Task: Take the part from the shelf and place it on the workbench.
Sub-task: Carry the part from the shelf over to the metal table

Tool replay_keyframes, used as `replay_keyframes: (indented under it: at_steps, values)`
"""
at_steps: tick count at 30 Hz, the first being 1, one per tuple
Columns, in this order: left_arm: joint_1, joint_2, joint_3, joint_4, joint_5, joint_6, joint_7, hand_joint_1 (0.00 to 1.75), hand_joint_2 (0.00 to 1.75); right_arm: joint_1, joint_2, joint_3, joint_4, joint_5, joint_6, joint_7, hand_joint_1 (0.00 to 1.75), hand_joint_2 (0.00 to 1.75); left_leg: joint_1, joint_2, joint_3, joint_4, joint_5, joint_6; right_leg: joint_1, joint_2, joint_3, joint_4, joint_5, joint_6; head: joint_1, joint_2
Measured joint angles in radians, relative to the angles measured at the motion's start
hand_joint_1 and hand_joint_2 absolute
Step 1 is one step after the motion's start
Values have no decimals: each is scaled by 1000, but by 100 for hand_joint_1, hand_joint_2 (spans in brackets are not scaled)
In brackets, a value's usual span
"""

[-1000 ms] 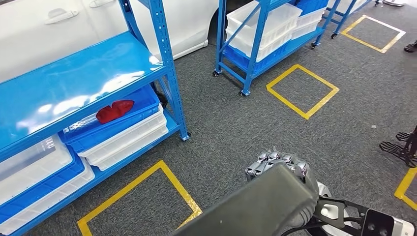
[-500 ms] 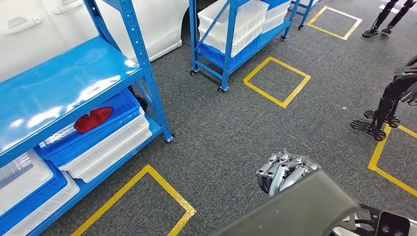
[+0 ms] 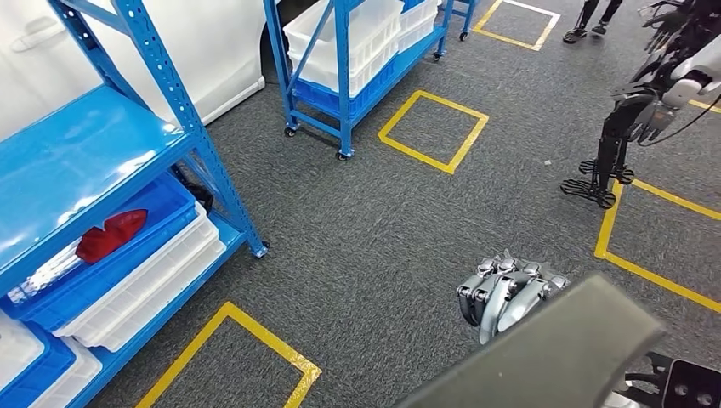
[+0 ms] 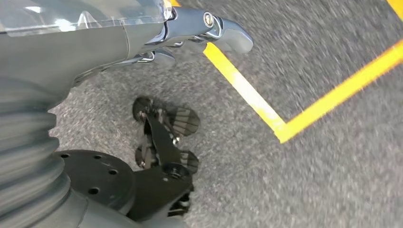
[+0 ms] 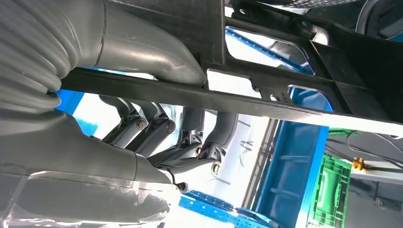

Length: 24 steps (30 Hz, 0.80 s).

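My right hand [image 3: 506,293] sits at the lower right of the head view, its silver fingers curled over the edge of a large dark grey part [image 3: 561,357] that it holds above the carpet. In the right wrist view the thumb and fingers [image 5: 199,152] clamp the part's black frame [image 5: 266,102]. The blue shelf [image 3: 85,161] it came from stands on the left. My left hand [image 4: 190,33] hangs over the floor, holding nothing, with its fingers stretched out.
A red piece [image 3: 110,235] lies in a blue bin on the shelf's lower level, above white bins. A wheeled blue rack [image 3: 349,51] stands behind. Yellow tape squares [image 3: 434,127] mark the grey carpet. Another robot [image 3: 646,110] stands at the upper right.
The whole view has swung to the right, so the shelf and rack slide left and another robot comes into sight. My right hand keeps its hold on the part.
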Motion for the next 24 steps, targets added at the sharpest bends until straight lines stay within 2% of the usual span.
replay_keyframes:
  at_steps: [1, 3, 4, 5, 7, 8, 9, 10, 11, 13, 15, 16, 18, 19, 20, 21, 22, 24]
  values:
    - [-1, 1, 0, 0, 0, 0, 0, 0, 175, -4, 4, -3, 4, 0, 1, 0, 175, 175, -1, -8, 6, -18, 0, 3, -1, 10, -4, 0, 3, 7, 0, 0]
    - [-4, 2, 0, 0, 0, 0, 0, 0, 175, -10, 9, -8, 12, 0, 1, 0, 175, 175, -1, 7, 7, -25, 5, 12, -4, 26, -11, -3, 10, 21, 0, 0]
    - [-6, 2, 0, 0, 0, 1, -1, 0, 175, -13, 11, -9, 16, 0, 1, 0, 175, 175, 1, 17, 8, -32, 10, 19, -2, 17, -15, 2, 5, 26, 1, 0]
    - [-6, 2, 1, 0, 1, 2, -1, 0, 175, -17, 13, -10, 20, 1, 0, 0, 175, 175, 2, 28, 10, -38, 15, 27, 0, -2, -26, 23, -10, 29, 4, 0]
    - [-6, 3, 2, 0, 3, 3, -2, 0, 175, -26, 19, -9, 30, 4, -1, 0, 175, 175, 0, 52, 9, -45, 22, 36, 1, -57, -75, 130, -71, 33, 10, 0]
    - [-4, 3, 3, 0, 3, 4, -2, 0, 175, -29, 22, -9, 35, 5, -2, 0, 175, 175, -2, 64, 8, -44, 22, 38, 0, -72, -107, 200, -103, 35, 12, 0]
    - [-3, 4, 4, 0, 4, 3, -3, 0, 175, -31, 25, -8, 41, 6, -3, 0, 175, 175, -4, 75, 6, -44, 22, 38, -1, -80, -132, 257, -123, 37, 12, 0]
    - [-3, 5, 5, 0, 4, 3, -3, 0, 175, -32, 27, -8, 47, 6, -4, 0, 175, 175, -6, 86, 6, -42, 21, 38, -1, -83, -140, 281, -124, 38, 12, 0]
    - [-3, 5, 6, 0, 4, 3, -4, 0, 175, -35, 28, -7, 53, 5, -5, 0, 175, 175, -7, 97, 5, -41, 21, 37, -1, -87, -128, 264, -108, 38, 12, 0]
    - [-4, 5, 6, 0, 4, 4, -6, 0, 175, -45, 31, -6, 61, 1, -8, 0, 175, 175, -8, 116, 6, -36, 16, 34, 0, -110, -54, 131, -49, 33, 12, 0]
    - [-5, 5, 7, 0, 4, 7, -7, 0, 175, -59, 35, -4, 66, -3, -13, 0, 175, 175, -13, 129, 7, -32, 11, 26, 8, -140, 5, 19, -19, 22, 12, 0]
    - [-6, 6, 9, 0, 6, 9, -8, 0, 175, -66, 38, -3, 69, -5, -16, 0, 175, 175, -15, 136, 7, -31, 10, 21, 12, -146, 13, -1, -19, 17, 12, 0]
    - [-7, 6, 13, 0, 8, 13, -8, 0, 175, -81, 43, 1, 74, -9, -20, 0, 175, 175, -16, 148, 9, -33, 9, 10, 13, -130, 10, -5, -15, 5, 11, 0]
    - [-8, 6, 16, 0, 9, 15, -8, 0, 175, -87, 45, 4, 76, -9, -22, 0, 175, 175, -14, 142, 8, -30, 4, 4, 11, -122, 10, -9, -12, -1, 11, 0]
    - [-9, 6, 19, 0, 9, 17, -7, 0, 175, -94, 47, 8, 78, -10, -24, 0, 175, 175, -13, 127, 2, -13, -10, -1, 9, -113, 11, -14, -8, -7, 11, 0]
    - [-9, 7, 21, 0, 10, 18, -6, 0, 175, -101, 51, 13, 80, -11, -26, 0, 175, 175, -11, 107, -14, 26, -36, -5, 6, -105, 11, -18, -4, -12, 10, 0]
    - [-8, 7, 23, 0, 11, 19, -5, 0, 175, -107, 55, 18, 82, -12, -28, 0, 175, 175, -9, 84, -40, 86, -70, -7, 6, -97, 11, -19, -2, -16, 9, 0]
    - [-4, 7, 26, 0, 14, 20, -4, 0, 175, -114, 60, 27, 90, -15, -31, 0, 175, 175, -9, 66, -105, 225, -128, -10, 9, -76, 9, -18, 0, -19, 8, 0]
